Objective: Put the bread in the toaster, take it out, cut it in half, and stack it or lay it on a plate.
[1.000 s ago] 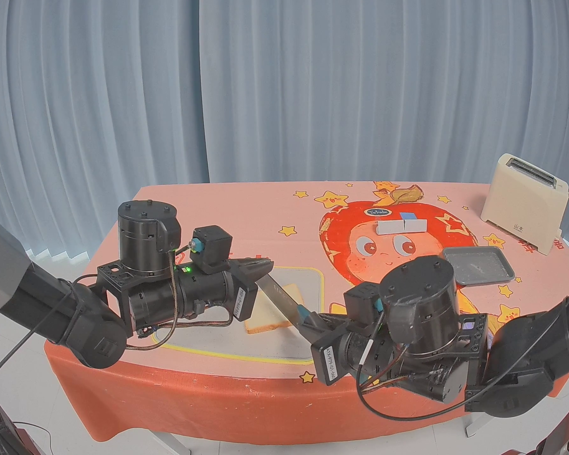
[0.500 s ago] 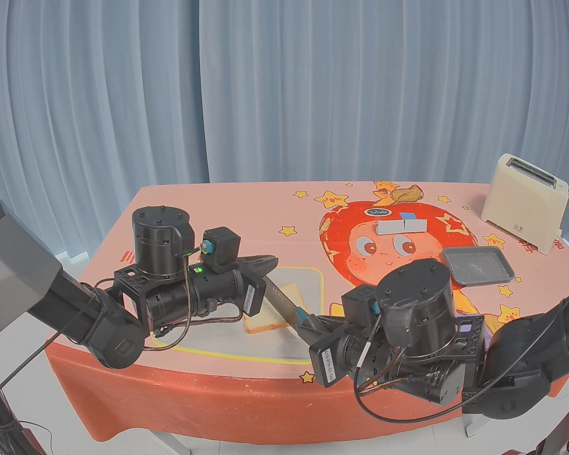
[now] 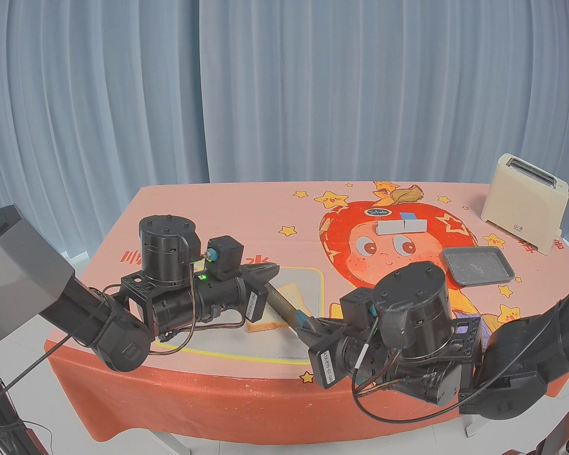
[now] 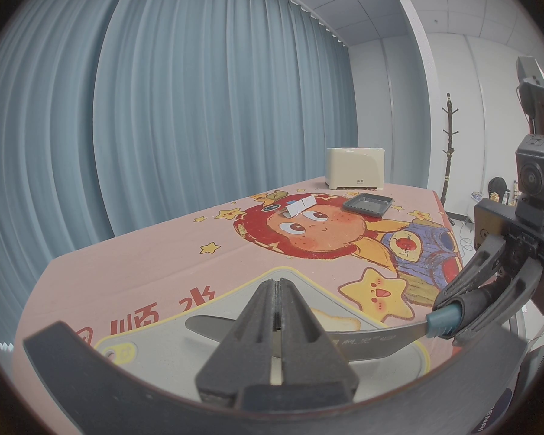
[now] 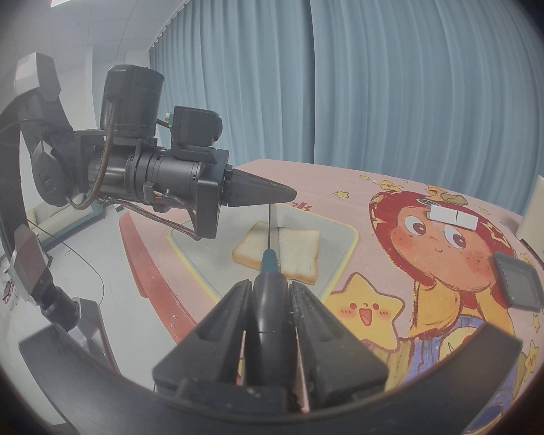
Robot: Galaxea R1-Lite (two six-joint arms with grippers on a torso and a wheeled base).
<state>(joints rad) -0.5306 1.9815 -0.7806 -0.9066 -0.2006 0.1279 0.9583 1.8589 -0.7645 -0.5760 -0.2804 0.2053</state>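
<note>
Office-type test room: pleated curtain wall (image 3: pixel 284 77) at 12 o'clock behind cartoon-cloth table (image 3: pixel 234 213), tiled drop ceiling (image 4: pixel 369 1), coat stand (image 4: pixel 448 146).

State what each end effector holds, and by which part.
Right end effector: the knife, by its handle. Left end effector: shut, holding nothing.

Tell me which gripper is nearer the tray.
Right. The right gripper holds the knife left of the tray; the left gripper hangs by the bread, farther left.
</note>
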